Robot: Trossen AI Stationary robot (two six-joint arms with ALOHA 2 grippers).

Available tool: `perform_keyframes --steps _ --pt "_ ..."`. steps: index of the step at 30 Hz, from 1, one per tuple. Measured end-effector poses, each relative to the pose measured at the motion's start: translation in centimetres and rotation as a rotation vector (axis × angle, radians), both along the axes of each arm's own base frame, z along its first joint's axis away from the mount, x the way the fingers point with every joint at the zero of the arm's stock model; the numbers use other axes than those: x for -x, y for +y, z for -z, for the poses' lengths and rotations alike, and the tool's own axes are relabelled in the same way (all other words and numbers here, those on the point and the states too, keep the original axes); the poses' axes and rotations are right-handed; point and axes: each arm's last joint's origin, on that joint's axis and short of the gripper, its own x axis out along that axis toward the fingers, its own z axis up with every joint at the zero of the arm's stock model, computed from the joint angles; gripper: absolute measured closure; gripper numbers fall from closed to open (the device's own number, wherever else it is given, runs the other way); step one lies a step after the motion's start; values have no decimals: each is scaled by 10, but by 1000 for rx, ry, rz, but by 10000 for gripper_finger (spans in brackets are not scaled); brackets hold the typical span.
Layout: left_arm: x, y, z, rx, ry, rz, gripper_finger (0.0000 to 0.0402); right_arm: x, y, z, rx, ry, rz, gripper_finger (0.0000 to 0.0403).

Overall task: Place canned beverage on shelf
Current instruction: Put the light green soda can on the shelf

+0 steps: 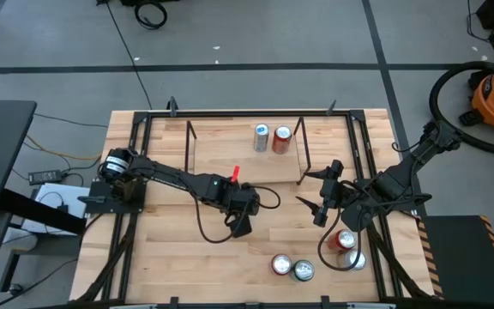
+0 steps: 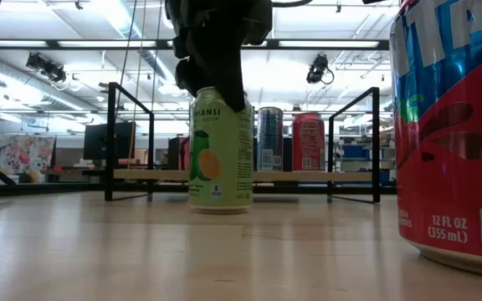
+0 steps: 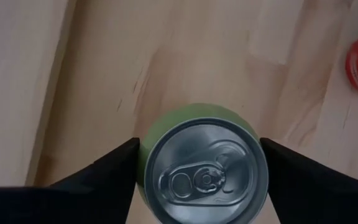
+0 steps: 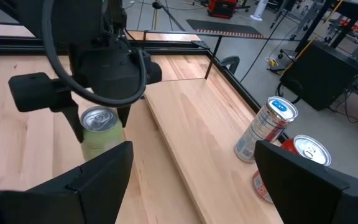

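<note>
Gripping stage: left gripper (image 3: 199, 163) down over green can (image 2: 220, 150), one finger at each side of the can and touching or very nearly touching; firm squeeze not confirmable.
Green can position: upright on table (image 1: 170, 257), near the centre, at about 6 o'clock from the shelf (image 1: 221, 153) and apart from it; base flat on the wood in the low view, so not lifted.
Shelf contents: blue can (image 1: 262, 136) and red can (image 1: 282, 139) upright side by side on the deck, toward its 3 o'clock end; most of the deck toward 9 o'clock bare.
Done so far: two cans shelved, judging by how things lie; third can under the fingers.
Left to do: closing fully on the green can, lifting, carrying toward 12 o'clock over the deck's front edge, setting down on the bare deck, letting go.
Waiting stock: cluster of cans (image 1: 294, 268) near the table's 5 o'clock corner, red and silver tops showing.
Right gripper (image 1: 322, 196): parked at 3 o'clock of the table, just off the shelf's end, fingers partly apart, nothing between them.
Risk: tipping the can if the lift begins before the grip is snug.
</note>
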Motion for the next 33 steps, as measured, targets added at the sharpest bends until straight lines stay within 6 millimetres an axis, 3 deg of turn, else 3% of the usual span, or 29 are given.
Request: perform_keyframes --steps 5,14,19,33 --pt "1 0 0 -79 23 240 102 0 0 0 0 0 0 56" --pt "2 -1 -1 -337 56 870 89 0 0 0 0 0 0 56" --pt "2 0 0 -448 71 1123 88 0 0 0 3 1 -1 56" --pt "1 -1 0 -459 62 1150 84 0 0 0 3 2 -1 56"
